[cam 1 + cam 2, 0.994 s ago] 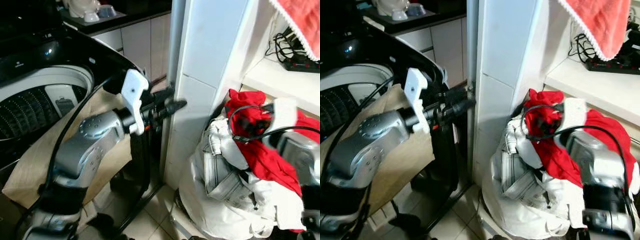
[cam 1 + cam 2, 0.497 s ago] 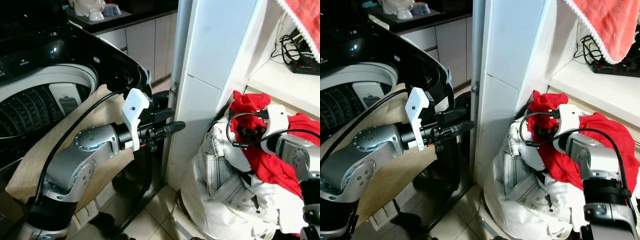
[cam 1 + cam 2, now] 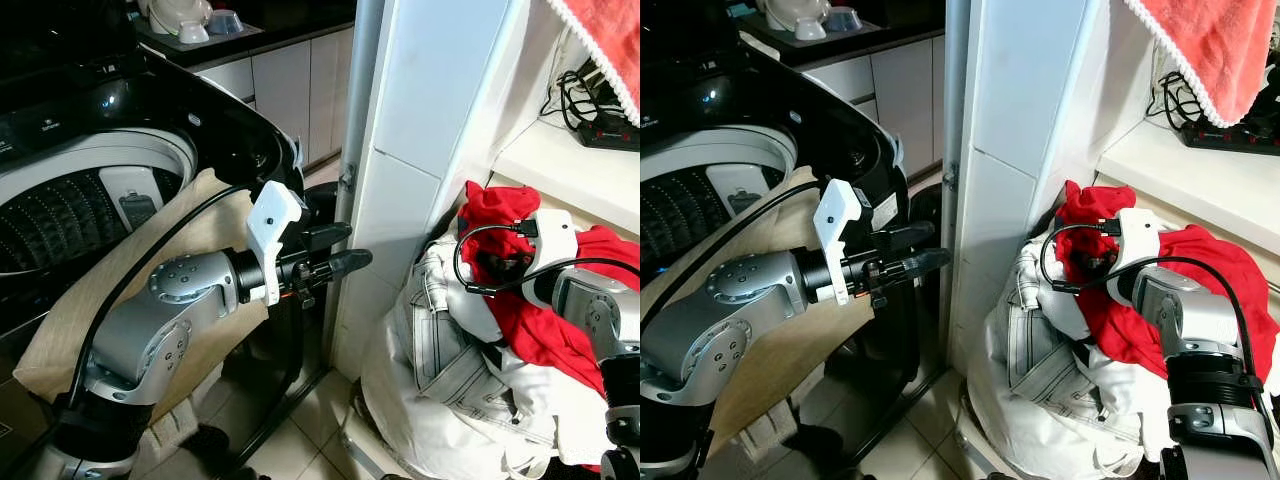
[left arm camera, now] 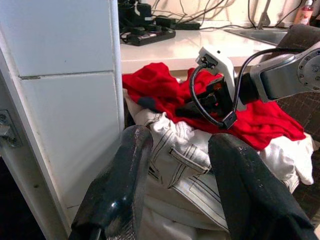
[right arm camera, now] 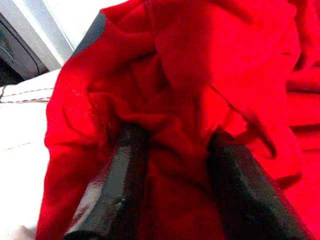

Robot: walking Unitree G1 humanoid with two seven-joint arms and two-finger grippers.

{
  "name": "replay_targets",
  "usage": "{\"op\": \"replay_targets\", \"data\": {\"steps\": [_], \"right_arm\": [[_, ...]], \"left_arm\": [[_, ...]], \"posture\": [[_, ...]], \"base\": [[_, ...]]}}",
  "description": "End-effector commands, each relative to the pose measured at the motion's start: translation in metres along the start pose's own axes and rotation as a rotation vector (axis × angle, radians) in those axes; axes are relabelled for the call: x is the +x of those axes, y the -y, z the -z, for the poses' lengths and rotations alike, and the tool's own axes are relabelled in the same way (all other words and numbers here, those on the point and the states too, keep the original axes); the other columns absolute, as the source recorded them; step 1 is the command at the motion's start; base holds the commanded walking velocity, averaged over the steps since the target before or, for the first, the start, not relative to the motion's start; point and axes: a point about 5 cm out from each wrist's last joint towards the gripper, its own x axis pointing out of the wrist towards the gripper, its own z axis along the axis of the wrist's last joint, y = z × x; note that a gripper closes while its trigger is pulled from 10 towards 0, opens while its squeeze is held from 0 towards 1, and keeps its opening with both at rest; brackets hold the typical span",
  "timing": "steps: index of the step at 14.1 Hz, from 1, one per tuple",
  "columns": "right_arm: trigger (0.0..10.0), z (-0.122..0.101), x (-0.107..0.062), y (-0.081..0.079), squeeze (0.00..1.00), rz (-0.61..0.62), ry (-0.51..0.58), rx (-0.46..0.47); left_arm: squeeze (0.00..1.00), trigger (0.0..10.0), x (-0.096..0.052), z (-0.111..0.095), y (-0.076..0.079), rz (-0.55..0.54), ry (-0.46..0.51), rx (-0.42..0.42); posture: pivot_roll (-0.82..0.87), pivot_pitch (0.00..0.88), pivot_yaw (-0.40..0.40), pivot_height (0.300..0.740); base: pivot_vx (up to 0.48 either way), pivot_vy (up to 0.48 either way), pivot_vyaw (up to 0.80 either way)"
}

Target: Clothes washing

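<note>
So we're basically at the start here. The right gripper (image 5: 172, 165) has its fingers spread and pushed into the red garment (image 3: 525, 310) on top of the laundry pile (image 3: 450, 390), fabric bunched between them but not pinched yet. The left gripper (image 3: 335, 262) hangs empty, fingers apart, by the white pillar (image 3: 420, 150). Further back the washing machine (image 3: 90, 200) sits open, nothing loaded as far as I can see
</note>
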Motion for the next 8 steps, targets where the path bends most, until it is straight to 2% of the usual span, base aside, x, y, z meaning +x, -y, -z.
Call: {"op": "replay_targets", "data": {"steps": [1,6,8], "right_arm": [[0.0,0.001,-0.001,0.005,0.00,0.018,-0.005,0.011],[0.0,-0.001,-0.002,0.005,0.00,0.009,0.001,0.012],[0.0,-0.009,-0.011,0.007,0.00,0.010,0.034,0.002]], "left_arm": [[0.00,10.0,0.000,-0.003,0.003,0.020,-0.007,0.016],[0.00,10.0,-0.003,-0.002,0.004,0.026,-0.013,0.015],[0.00,10.0,-0.003,-0.002,0.005,0.025,-0.012,0.018]], "posture": [[-0.08,0.000,0.002,0.740],[-0.08,0.000,-0.002,0.740],[-0.07,0.000,-0.008,0.740]], "base": [[0.000,0.000,0.00],[0.000,0.000,0.00],[0.000,0.000,0.00]]}}
